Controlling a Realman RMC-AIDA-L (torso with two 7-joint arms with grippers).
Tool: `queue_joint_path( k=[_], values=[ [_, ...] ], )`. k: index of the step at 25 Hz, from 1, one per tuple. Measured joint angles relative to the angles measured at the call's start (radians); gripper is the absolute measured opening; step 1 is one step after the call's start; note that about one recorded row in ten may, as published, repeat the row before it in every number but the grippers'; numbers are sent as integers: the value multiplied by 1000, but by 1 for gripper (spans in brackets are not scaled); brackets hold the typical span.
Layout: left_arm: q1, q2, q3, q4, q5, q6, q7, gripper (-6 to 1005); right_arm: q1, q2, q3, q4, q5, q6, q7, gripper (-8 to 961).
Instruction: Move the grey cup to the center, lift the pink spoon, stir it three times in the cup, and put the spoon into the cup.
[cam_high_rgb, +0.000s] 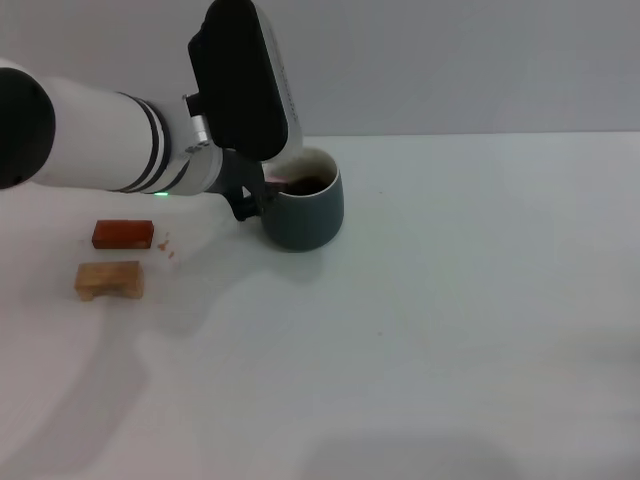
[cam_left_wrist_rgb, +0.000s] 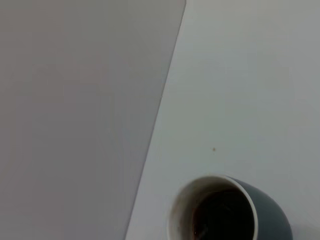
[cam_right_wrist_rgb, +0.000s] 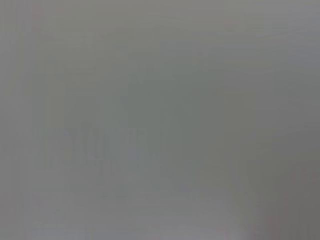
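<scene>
A: Presently, the left gripper (cam_high_rgb: 250, 200) is being held against the handle side of the grey cup (cam_high_rgb: 305, 212), at the cup's left as the head view shows it. Whether its fingers are being kept apart or pressed together cannot be told, since they are being partly hidden by the black wrist housing above them.

B: And where is the cup being kept?

A: It is being stood upright on the white table (cam_high_rgb: 450, 320), toward the far edge and a little left of the middle. Dark liquid is being shown inside its white interior in the left wrist view (cam_left_wrist_rgb: 225, 215).

B: Is the pink spoon being seen?

A: A faint pinkish trace is being shown at the cup's near-left rim, but it cannot be called the spoon with confidence. Two small blocks, a reddish-brown block (cam_high_rgb: 123, 234) and a tan block (cam_high_rgb: 109, 280), are lying well to the left.

B: What is being risked?

A: Probably spillage: if the cup is being dragged by a loose hold on its handle, it may be tipped or twisted and liquid slopped. The right gripper is not being shown anywhere.
</scene>
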Motion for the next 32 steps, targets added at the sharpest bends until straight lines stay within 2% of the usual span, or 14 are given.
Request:
queue_joint_path(
  k=[5, 6, 7, 8, 11, 12, 13, 17, 19, 22, 28, 29, 30, 32],
  values=[
    [18, -4, 4, -24, -5, 91, -32, 380, -3, 0, 0, 0, 2, -3, 0, -2],
    [41, -4, 10, -41, -7, 165, -64, 399, -3, 0, 0, 0, 2, -4, 0, -2],
    [99, -4, 35, -75, -15, 334, -130, 418, -3, 0, 0, 0, 2, -4, 0, -2],
    [99, -4, 35, -75, -15, 334, -130, 418, -3, 0, 0, 0, 2, -4, 0, -2],
    [239, 1, 136, -101, -68, 775, -245, 418, -1, 0, 0, 0, 2, -4, 0, -1],
    [321, 4, 222, -77, -87, 1119, -314, 419, 2, 0, 0, 0, 3, -4, 0, -1],
    [321, 4, 222, -77, -87, 1119, -314, 419, 2, 0, 0, 0, 3, -4, 0, -1],
    [428, 6, 292, 43, -47, 1732, -481, 419, 7, 0, 0, 1, 3, -4, 0, -1],
    [445, 6, 285, 82, -40, 1812, -522, 419, 8, 0, 0, 1, 3, -5, 0, -1],
    [482, 6, 217, 269, -42, 1926, -677, 420, 8, 0, 4, 2, 2, -9, 0, -1],
    [492, 4, 108, 497, -45, 1952, -884, 612, -2, 0, 11, -2, 5, -52, 0, 0],
    [487, 3, 83, 554, -46, 1959, -925, 645, -5, 0, 11, -4, 5, -61, 0, 0],
    [448, 2, 33, 736, -46, 2018, -1018, 679, -8, 0, 11, -5, 5, -68, 0, 0],
    [417, 0, 13, 855, -46, 2068, -1055, 745, -16, 0, 9, -8, 6, -96, 0, 0]
  ],
)
